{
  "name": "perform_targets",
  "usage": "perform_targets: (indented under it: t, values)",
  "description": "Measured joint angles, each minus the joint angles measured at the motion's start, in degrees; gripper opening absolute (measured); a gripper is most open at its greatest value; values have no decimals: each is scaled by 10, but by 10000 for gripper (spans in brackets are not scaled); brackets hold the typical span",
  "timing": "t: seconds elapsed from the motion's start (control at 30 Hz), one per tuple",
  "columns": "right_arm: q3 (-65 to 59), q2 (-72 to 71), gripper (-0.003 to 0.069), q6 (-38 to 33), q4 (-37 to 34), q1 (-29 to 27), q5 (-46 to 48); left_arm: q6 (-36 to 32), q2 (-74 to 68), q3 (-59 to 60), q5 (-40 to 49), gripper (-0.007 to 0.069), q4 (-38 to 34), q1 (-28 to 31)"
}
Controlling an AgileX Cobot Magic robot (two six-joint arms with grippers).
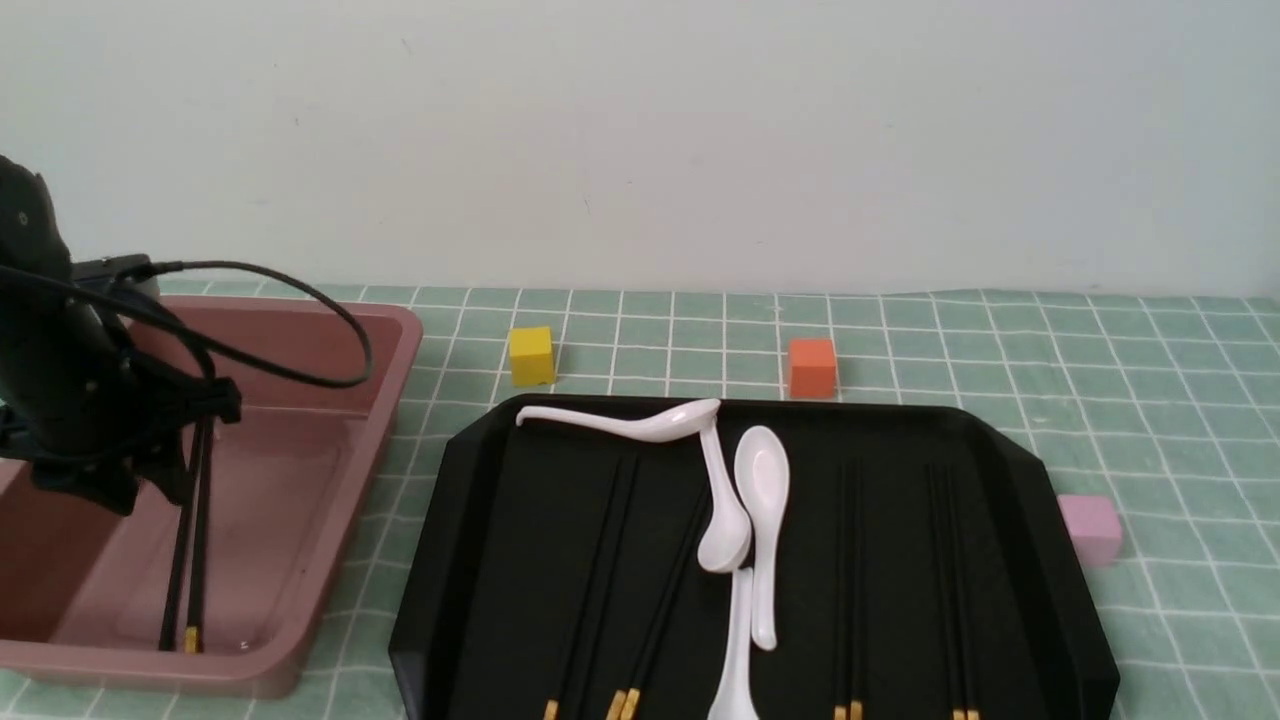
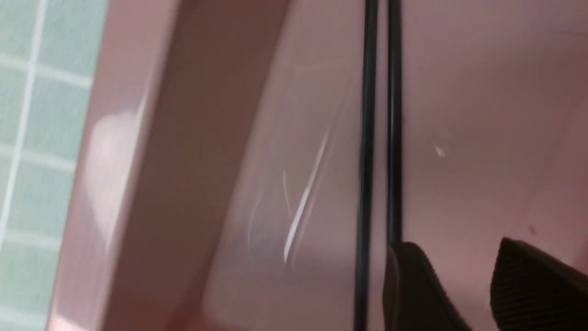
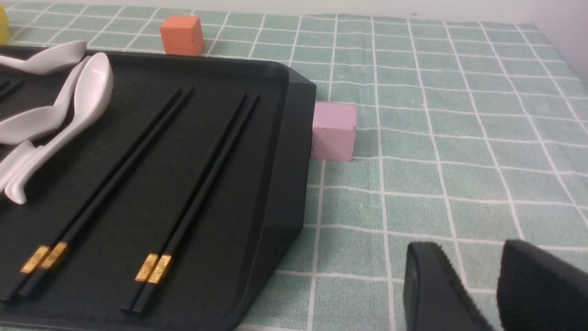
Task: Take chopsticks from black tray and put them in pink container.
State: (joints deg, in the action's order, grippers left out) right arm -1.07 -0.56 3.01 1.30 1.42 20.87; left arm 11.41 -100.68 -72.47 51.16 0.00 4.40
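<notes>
Inside the deep dusty-pink tub (image 1: 275,480), at its open top, the left gripper (image 2: 452,280) points downward with its fingertips parted and nothing between them. Just beside them, a pair of black chopsticks (image 1: 195,545) lies on the tub floor, nearly parallel, one gold band showing. To the right of the tub stands the black cut-cornered tray (image 1: 800,500), bearing more gold-banded chopsticks (image 1: 855,590) in pairs and white soup spoons (image 1: 765,500) around its middle. Behind the tray sit a yellow cube (image 1: 531,356) and an orange cube (image 1: 812,368); a pale pink cube (image 1: 1090,529) is at its right side. Over the checked cloth (image 3: 413,184), the right gripper (image 3: 477,285) hangs open and empty.
</notes>
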Motion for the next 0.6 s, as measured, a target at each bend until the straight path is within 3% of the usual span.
perform_targets:
  t: [0.27, 0.6]
  values:
    - [0, 0, 239, 0, 0, 0, 0, -25, 152, 0, 91, -8, -38, 0]
    - [0, 0, 239, 0, 0, 0, 0, -103, 399, 96, 127, -13, -166, 0]
